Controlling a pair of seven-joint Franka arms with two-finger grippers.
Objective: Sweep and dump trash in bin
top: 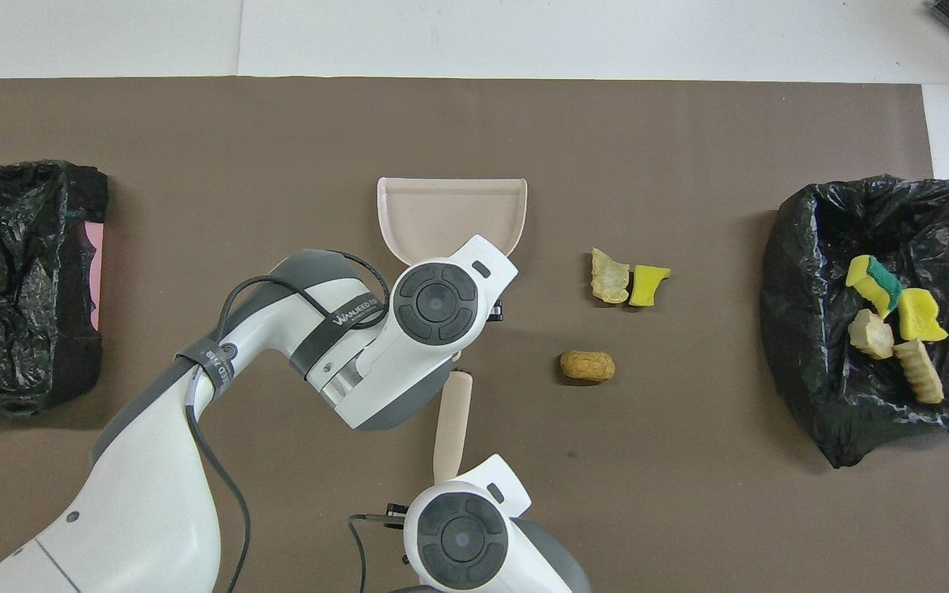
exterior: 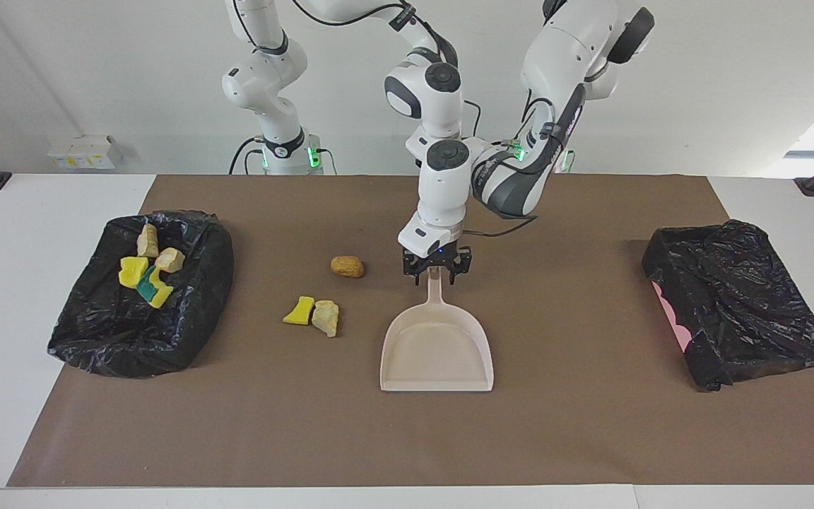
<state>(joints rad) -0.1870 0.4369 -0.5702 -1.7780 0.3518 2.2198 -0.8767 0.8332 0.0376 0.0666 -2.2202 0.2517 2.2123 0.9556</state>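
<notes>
The beige dustpan (exterior: 435,353) (top: 450,210) lies flat mid-table, its mouth pointing away from the robots. My left gripper (exterior: 436,277) is low at the end of the pan's handle, fingers open on either side of it. My right gripper (top: 447,482) is raised, hidden under its own hand, and shut on the beige brush (top: 451,420), which slants toward the pan's handle. Three scraps of trash lie on the mat toward the right arm's end from the pan: a brown lump (exterior: 347,266) (top: 586,366), a yellow sponge bit (exterior: 299,311) (top: 647,285) and a pale chunk (exterior: 326,317) (top: 610,277).
A bin lined with a black bag (exterior: 96,325) (top: 812,247) stands at the right arm's end and holds several scraps (exterior: 149,272) (top: 895,317). A second black-bagged container (exterior: 739,311) (top: 13,280) stands at the left arm's end. A brown mat (exterior: 591,424) covers the table.
</notes>
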